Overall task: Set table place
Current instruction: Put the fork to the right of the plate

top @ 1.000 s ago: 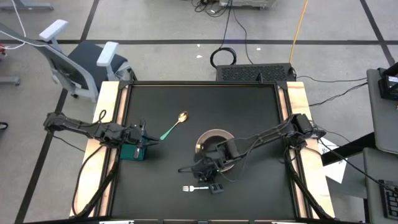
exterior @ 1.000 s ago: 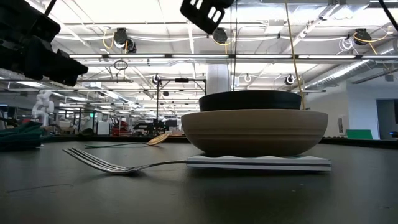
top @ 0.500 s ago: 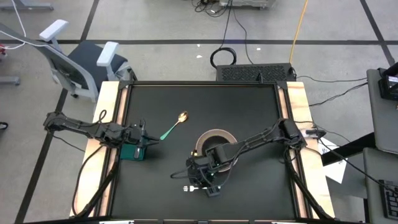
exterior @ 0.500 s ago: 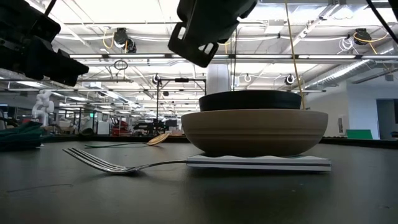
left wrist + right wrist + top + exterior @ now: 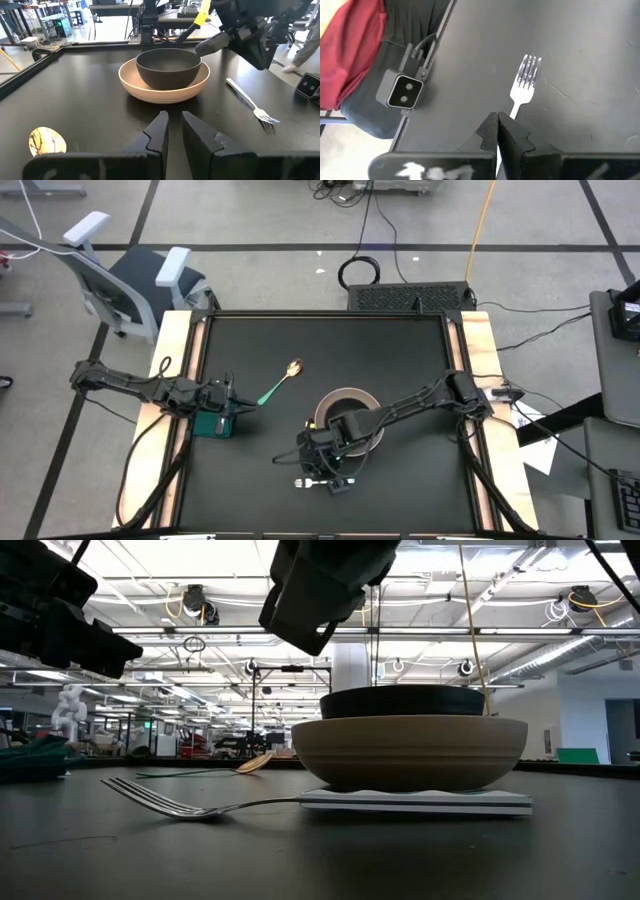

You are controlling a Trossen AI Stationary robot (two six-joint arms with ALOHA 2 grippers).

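Right gripper (image 5: 498,122): fingers pressed together, nothing between them; poised above the fork (image 5: 525,82), over its handle end, probably lining up for a pick or a nudge. Seen from above at the table's near middle (image 5: 322,464), just beside the plate.

Fork (image 5: 308,482): flat on the table (image 5: 400,350), tines pointing away from the plate, apart from it; likely not yet in its final place.

Plate (image 5: 131,81): pinkish-beige, bowl (image 5: 168,67) nested inside. Low view shows the fork's handle in front of the plate.

Spoon (image 5: 281,383): green handle, gold bowl, lying diagonally between plate and left arm, well apart from the plate; looks unplaced.

Left gripper (image 5: 171,125): fingers nearly together with a narrow gap, empty; parked near the table's left edge beside a teal object (image 5: 212,424), facing the plate, apparently waiting.

Right wrist view: small grey camera box (image 5: 401,91) on the table's edge, red cloth (image 5: 351,50) beyond.
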